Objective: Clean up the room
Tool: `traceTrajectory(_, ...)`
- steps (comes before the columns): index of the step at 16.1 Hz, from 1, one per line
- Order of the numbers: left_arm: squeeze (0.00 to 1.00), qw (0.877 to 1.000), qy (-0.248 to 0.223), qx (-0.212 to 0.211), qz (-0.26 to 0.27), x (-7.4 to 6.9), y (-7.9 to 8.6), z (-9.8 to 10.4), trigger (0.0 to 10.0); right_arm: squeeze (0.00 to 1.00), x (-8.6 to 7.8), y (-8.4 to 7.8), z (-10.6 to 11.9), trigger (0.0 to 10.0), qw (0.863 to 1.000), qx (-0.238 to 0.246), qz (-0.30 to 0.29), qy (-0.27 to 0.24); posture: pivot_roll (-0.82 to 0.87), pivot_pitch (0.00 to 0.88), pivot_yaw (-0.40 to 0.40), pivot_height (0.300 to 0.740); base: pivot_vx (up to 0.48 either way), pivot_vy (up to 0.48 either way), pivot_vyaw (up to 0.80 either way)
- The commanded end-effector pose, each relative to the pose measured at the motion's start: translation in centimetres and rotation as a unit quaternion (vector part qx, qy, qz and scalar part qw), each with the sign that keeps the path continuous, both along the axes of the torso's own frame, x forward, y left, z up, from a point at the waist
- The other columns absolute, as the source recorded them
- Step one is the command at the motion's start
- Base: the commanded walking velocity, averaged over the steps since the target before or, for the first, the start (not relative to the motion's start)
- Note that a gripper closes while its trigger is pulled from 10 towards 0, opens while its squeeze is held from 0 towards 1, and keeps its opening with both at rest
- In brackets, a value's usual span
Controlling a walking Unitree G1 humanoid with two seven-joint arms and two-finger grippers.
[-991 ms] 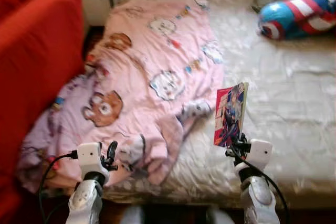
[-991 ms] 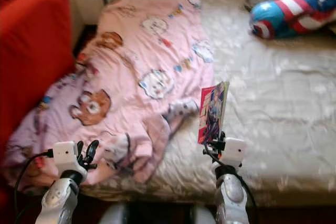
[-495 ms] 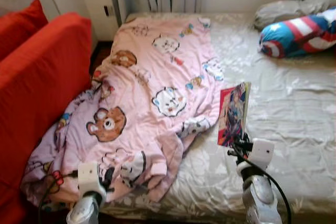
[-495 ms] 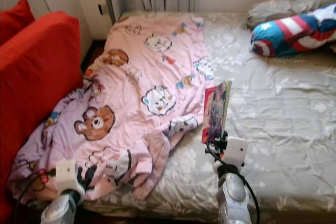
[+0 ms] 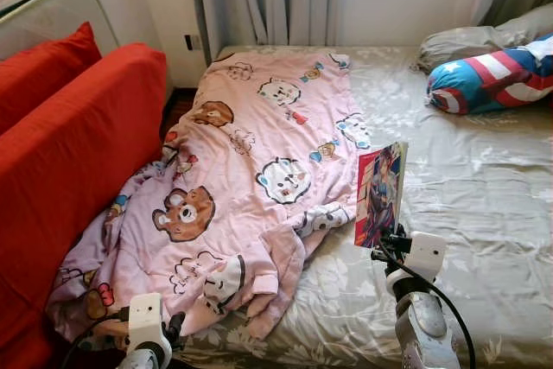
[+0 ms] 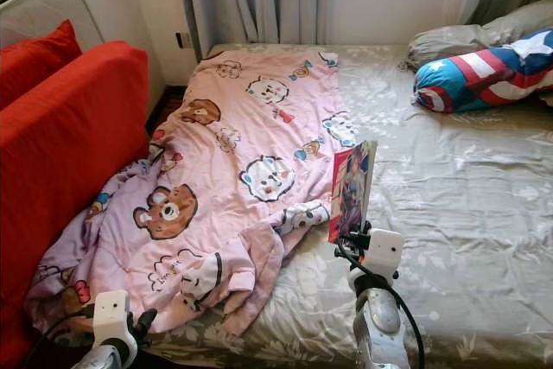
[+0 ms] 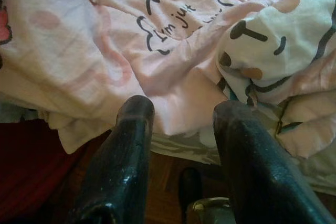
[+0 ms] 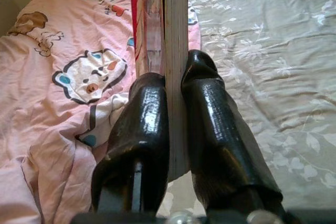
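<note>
We've got the comic book (image 5: pixel 380 194) clamped upright in the right claw (image 8: pixel 176 85), over the bed's (image 5: pixel 484 179) near edge. Left claw (image 7: pixel 181 116) open, empty, low by the pink blanket (image 5: pixel 259 153). Next we need a shelf or stack to put it on.

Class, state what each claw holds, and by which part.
Right claw pinches the upright book by its bottom edge; left claw holds nothing.
</note>
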State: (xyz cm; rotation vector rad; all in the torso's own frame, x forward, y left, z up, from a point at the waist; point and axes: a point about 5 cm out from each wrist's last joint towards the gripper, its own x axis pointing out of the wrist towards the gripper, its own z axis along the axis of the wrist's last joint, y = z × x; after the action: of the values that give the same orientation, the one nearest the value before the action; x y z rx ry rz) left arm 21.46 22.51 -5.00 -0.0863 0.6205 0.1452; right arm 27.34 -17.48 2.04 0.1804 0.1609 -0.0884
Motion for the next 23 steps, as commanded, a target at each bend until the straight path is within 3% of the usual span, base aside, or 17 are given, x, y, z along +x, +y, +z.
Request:
traceTrajectory(1,0.00,1.000,0.010,0.002,-0.003,-0.43,-0.44,-0.45,10.0,0.00,0.63,0.01,0.84,10.0,1.000,-0.002,-0.002,-0.022,0.04,0.037,0.003,0.740,0.000,-0.375,0.00)
traceTrajectory(6,0.00,1.000,0.010,0.005,-0.007,-0.64,-0.72,-0.63,10.0,0.00,0.88,-0.02,0.80,10.0,1.000,0.005,0.000,-0.012,0.05,0.064,-0.010,0.740,0.000,-0.477,-0.45)
traceTrajectory(23,0.00,1.000,0.014,0.010,-0.002,-0.91,-0.84,-0.87,10.0,0.00,0.72,0.80,0.67,10.0,0.999,-0.011,0.030,-0.009,0.04,0.097,-0.008,0.740,0.000,-0.429,0.00)
